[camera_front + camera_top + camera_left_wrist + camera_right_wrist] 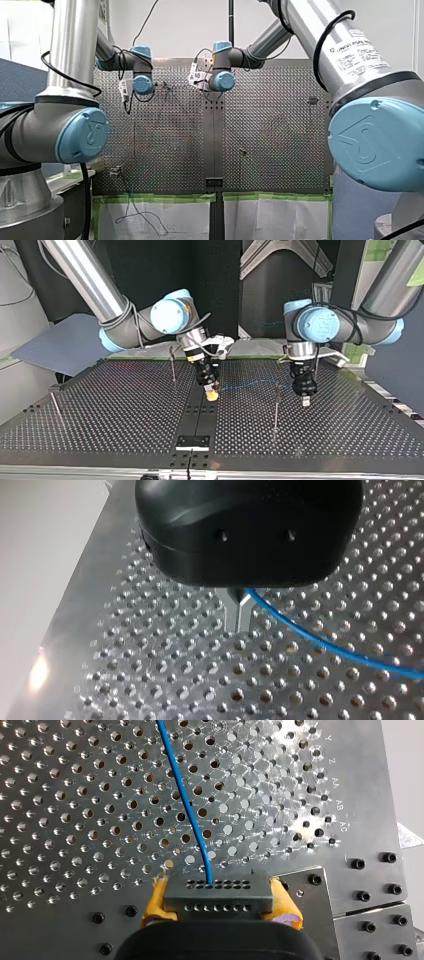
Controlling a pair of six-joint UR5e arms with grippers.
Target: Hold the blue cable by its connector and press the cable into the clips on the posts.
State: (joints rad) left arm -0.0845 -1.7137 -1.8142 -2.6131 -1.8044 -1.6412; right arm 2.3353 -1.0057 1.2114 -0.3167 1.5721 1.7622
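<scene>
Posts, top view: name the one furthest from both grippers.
The lone post at the view's far left; the others stand nearer the middle.

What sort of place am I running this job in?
Most likely a robotics lab test bench: a perforated metal table with thin posts standing on it, and my left arm and my right arm reaching over it.

The perforated table (75, 795) is bare, shiny metal, the blue cable (187, 805) smooth, glossy plastic, its connector (218, 895) matt dark plastic, the yellow pads (157, 897) rubbery.
</scene>
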